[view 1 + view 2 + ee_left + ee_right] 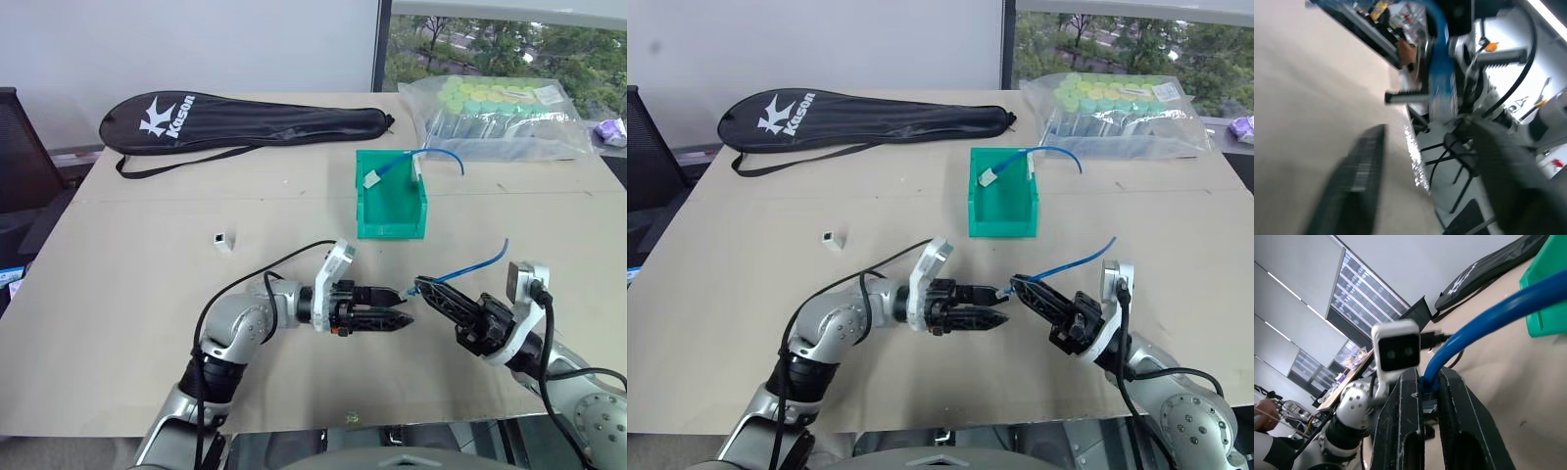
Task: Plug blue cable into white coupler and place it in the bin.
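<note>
Blue cable [468, 264] pinched at its near end by the right gripper [421, 287] (fingers pressed tight), left gripper [400, 306] spread, empty, its tips just beside that end

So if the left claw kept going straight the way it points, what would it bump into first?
Probably the right claw, which is shut on the blue cable. The left claw points sideways right at it, tips nearly meeting, though depth there is hard to judge.

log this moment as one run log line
right gripper: shut on blue cable | left gripper: open, just off the plug end | white coupler: alone on table | bin: holds another blue cable
</note>
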You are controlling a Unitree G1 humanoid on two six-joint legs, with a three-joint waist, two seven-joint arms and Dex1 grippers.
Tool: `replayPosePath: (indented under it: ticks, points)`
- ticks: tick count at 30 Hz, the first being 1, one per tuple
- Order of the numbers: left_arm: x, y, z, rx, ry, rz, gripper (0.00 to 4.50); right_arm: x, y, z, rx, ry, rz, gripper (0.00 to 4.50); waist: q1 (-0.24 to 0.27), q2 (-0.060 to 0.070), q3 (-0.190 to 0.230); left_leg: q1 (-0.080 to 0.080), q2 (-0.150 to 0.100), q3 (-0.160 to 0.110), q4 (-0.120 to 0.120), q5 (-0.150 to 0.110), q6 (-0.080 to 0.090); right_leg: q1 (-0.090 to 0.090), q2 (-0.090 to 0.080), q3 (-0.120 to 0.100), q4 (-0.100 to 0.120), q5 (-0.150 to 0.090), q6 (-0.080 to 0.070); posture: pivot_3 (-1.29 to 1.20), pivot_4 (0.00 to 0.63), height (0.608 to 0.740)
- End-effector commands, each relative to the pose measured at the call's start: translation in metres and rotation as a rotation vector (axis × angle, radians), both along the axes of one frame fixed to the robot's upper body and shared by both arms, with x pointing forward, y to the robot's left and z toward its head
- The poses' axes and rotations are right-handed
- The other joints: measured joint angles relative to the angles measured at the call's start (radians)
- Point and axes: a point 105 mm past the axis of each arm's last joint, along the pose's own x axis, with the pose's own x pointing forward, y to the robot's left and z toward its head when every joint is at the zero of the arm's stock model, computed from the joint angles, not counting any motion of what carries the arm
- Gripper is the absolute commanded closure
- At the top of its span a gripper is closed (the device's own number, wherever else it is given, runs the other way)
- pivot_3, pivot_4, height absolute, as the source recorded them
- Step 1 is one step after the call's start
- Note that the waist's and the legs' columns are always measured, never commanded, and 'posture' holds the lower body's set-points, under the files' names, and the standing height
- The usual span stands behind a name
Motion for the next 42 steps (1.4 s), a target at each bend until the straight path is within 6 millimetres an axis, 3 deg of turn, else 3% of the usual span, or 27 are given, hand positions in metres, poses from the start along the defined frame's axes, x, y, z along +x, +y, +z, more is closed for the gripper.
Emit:
replayPosePath:
  ticks: [1, 8, 14, 18, 23, 26, 29, 37, 40, 42]
  points:
    - [-0.005, 0.012, 0.017, -0.003, -0.204, 0.110, 0.84, 0.003, -0.006, 0.007, -0.027, -0.043, -0.027, 4.50, 0.000, 0.000, 0.000, 0.000, 0.001, 0.000, 0.000, 0.000, 0.000, 0.000, 0.000, 0.000, 0.000, 0.000, 0.000, 0.00, 0.150, 0.740]
    - [0.012, 0.073, 0.024, 0.093, -0.475, 0.748, 0.84, 0.023, -0.011, 0.013, -0.045, -0.109, -0.096, 4.50, 0.002, 0.001, 0.000, 0.001, 0.004, 0.001, 0.000, 0.000, 0.000, 0.000, 0.000, 0.003, 0.000, -0.001, -0.002, 0.00, 0.150, 0.740]
    - [0.021, 0.148, -0.004, 0.389, -0.632, 1.397, 0.84, 0.035, -0.004, 0.015, -0.064, -0.152, -0.076, 4.50, 0.004, 0.000, 0.000, 0.001, 0.002, 0.002, 0.000, 0.000, 0.000, 0.000, -0.003, 0.003, -0.001, -0.001, -0.002, 0.00, 0.150, 0.740]
    - [0.032, 0.185, -0.021, 0.494, -0.589, 1.628, 0.84, 0.036, -0.002, 0.019, -0.070, -0.168, -0.067, 4.50, 0.005, 0.000, 0.000, 0.001, 0.002, 0.001, 0.000, 0.000, 0.000, 0.000, -0.003, 0.002, 0.000, -0.001, -0.002, 0.00, 0.150, 0.740]
    - [0.055, 0.198, -0.035, 0.565, -0.560, 1.677, 0.84, 0.037, 0.001, 0.019, -0.072, -0.177, -0.073, 4.50, 0.004, -0.001, 0.000, 0.000, 0.002, 0.001, 0.000, 0.000, 0.000, 0.000, -0.002, -0.002, 0.000, 0.000, 0.000, 0.00, 0.150, 0.740]
    - [0.067, 0.192, -0.040, 0.556, -0.529, 1.672, 0.84, 0.037, 0.001, 0.020, -0.065, -0.182, -0.091, 4.50, 0.002, -0.001, -0.001, 0.000, 0.002, 0.002, 0.000, 0.000, 0.000, 0.000, -0.003, -0.001, 0.000, 0.001, 0.002, 0.00, 0.150, 0.740]
    - [0.077, 0.200, -0.041, 0.521, -0.450, 1.753, 0.84, 0.038, 0.002, 0.019, -0.067, -0.183, -0.103, 4.50, 0.004, -0.001, -0.001, 0.001, 0.002, 0.001, 0.000, 0.000, 0.000, 0.000, -0.002, -0.001, 0.000, 0.001, 0.002, 0.00, 0.150, 0.740]
    - [0.093, 0.202, -0.051, 0.485, -0.338, 1.764, 0.84, 0.038, 0.003, 0.016, -0.077, -0.184, -0.118, 4.50, 0.005, 0.001, -0.002, 0.004, 0.002, 0.002, 0.000, 0.000, 0.000, 0.001, -0.002, -0.001, 0.003, 0.001, 0.002, 0.00, 0.150, 0.740]
    - [0.095, 0.199, -0.056, 0.491, -0.314, 1.743, 1.57, 0.038, 0.004, 0.016, -0.080, -0.189, -0.122, 4.50, 0.005, 0.002, -0.003, 0.005, 0.002, 0.002, 0.000, 0.000, 0.000, 0.002, -0.002, -0.001, 0.004, 0.001, 0.002, 0.00, 0.150, 0.740]
    - [0.095, 0.199, -0.060, 0.504, -0.310, 1.732, 2.44, 0.038, 0.005, 0.016, -0.082, -0.195, -0.126, 4.50, 0.005, 0.003, -0.004, 0.007, 0.002, 0.002, 0.000, 0.000, 0.000, 0.004, -0.002, -0.001, 0.004, 0.001, 0.001, 0.00, 0.150, 0.740]
